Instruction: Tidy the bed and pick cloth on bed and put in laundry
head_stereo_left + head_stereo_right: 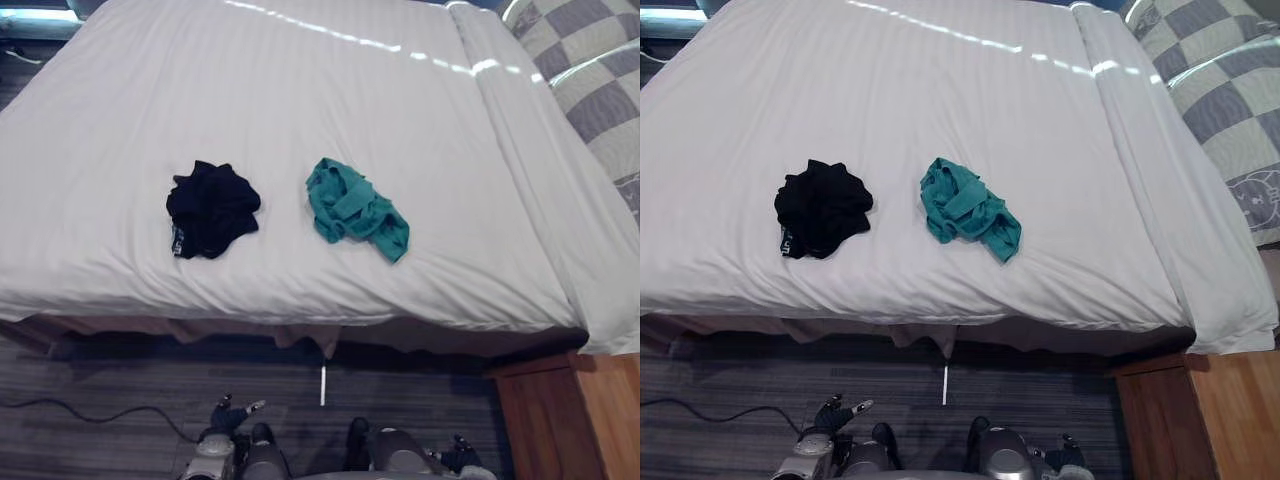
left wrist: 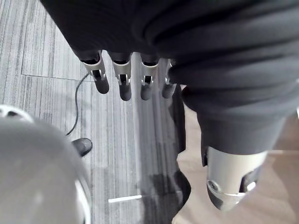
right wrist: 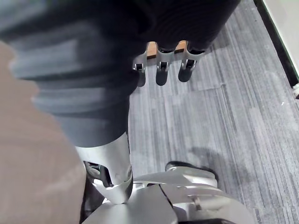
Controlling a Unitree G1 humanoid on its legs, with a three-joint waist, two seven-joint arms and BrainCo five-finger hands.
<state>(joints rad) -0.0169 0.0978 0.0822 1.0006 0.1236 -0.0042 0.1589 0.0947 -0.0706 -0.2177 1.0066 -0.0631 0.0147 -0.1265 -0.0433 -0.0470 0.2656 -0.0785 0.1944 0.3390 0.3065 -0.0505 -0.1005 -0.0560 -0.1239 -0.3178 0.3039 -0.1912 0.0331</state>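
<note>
Pickup not begun: left hand (image 2: 122,79) and right hand (image 3: 161,71) hang empty, fingers apart; next, probably reach onto bed (image 1: 350,90) for black cloth (image 1: 212,210), 9 o'clock of teal cloth (image 1: 352,208).

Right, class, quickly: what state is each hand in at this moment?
Left hand: open, holding nothing.
Right hand: open, holding nothing.

Bed sheet (image 1: 300,90) lies bare across upper and centre frame. Obstacles: black cloth (image 1: 212,210) centre-left, teal cloth (image 1: 355,208) centre, with a bare gap between them. Checked pillows (image 1: 590,60) crowd upper right, wooden frame (image 1: 560,420) lower right.
</note>
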